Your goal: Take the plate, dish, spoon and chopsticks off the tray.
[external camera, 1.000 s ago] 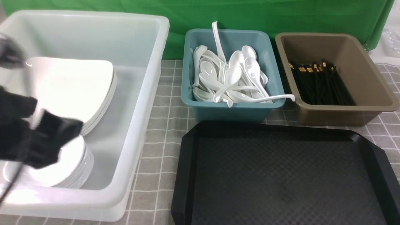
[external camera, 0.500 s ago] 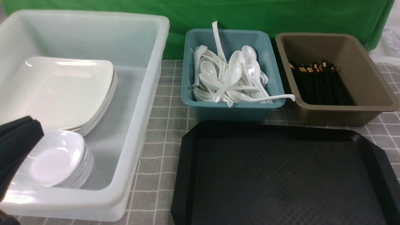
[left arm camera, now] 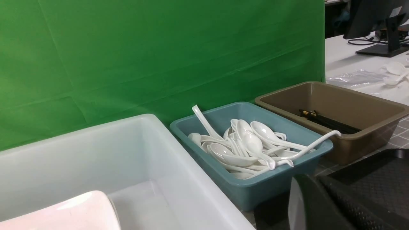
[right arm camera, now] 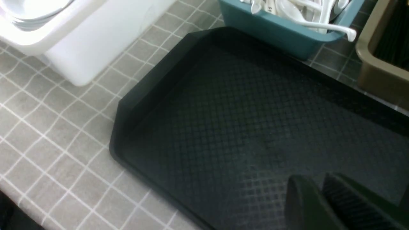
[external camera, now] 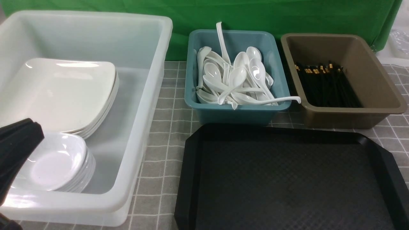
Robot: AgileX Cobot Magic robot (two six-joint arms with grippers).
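Observation:
The black tray (external camera: 287,179) lies in front of me with nothing on it. A stack of white plates (external camera: 60,92) and a stack of small white dishes (external camera: 54,163) sit in the white tub (external camera: 140,105). Spoons (external camera: 236,80) fill the teal tub and black chopsticks (external camera: 326,84) lie in the brown tub. My left gripper (external camera: 33,127) is shut and empty at the tub's near left, beside the dishes. In the right wrist view my right gripper (right arm camera: 314,180) hovers over the tray (right arm camera: 223,111), its fingers slightly apart and holding nothing.
The teal tub (external camera: 191,80) and the brown tub (external camera: 377,73) stand side by side behind the tray. One spoon handle (external camera: 287,99) sticks out over the teal tub's right rim. A green cloth hangs at the back over a grey checked tablecloth (external camera: 166,127).
The left arm has pulled back from over the dishes to the lower left corner and its gripper has shut. The dish stack is now uncovered.

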